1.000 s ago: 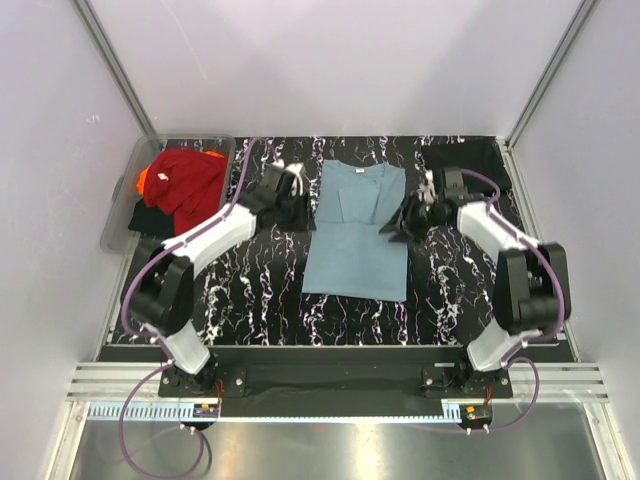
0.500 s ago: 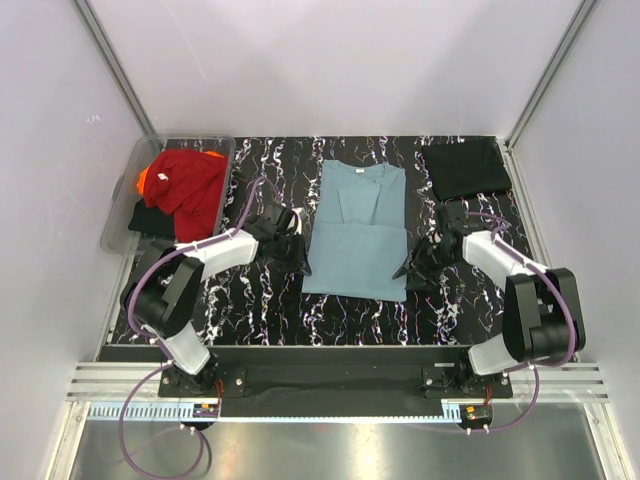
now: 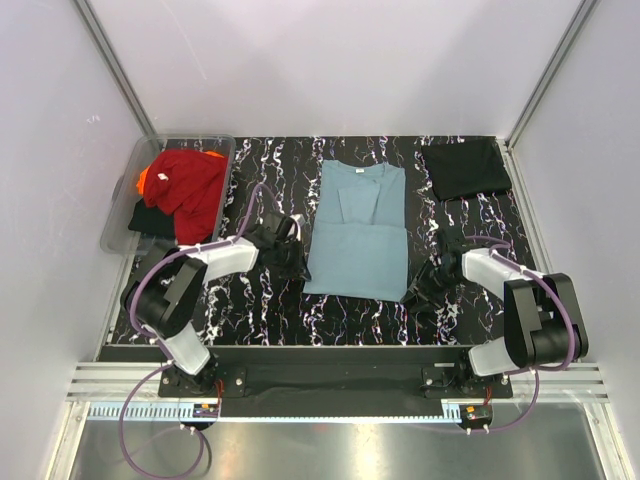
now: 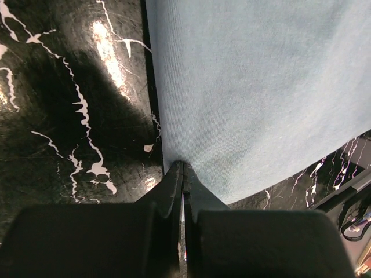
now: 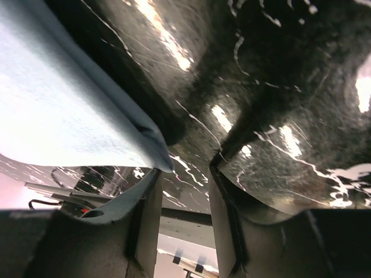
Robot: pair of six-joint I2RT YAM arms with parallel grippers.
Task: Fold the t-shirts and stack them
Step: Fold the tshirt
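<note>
A dusty teal t-shirt (image 3: 355, 235) lies flat mid-table with its sides folded in. My left gripper (image 3: 298, 262) sits low at the shirt's left edge near the front corner. In the left wrist view its jaws (image 4: 182, 166) are pressed together right on the teal hem (image 4: 261, 87). My right gripper (image 3: 420, 284) is at the shirt's front right corner. Its jaws (image 5: 182, 169) stand apart, with the cloth's corner (image 5: 156, 161) resting against the tip of the left finger. A folded black t-shirt (image 3: 466, 170) lies at the back right.
A clear plastic tub (image 3: 122, 215) at the back left holds red (image 3: 190, 180), orange and black shirts. The black marbled tabletop (image 3: 250, 310) ends at a metal rail near the arm bases. White walls enclose the back and sides.
Both arms have come forward along the teal shirt's sides to its front corners. The left jaws have shut at the left hem. The right jaws remain apart.
</note>
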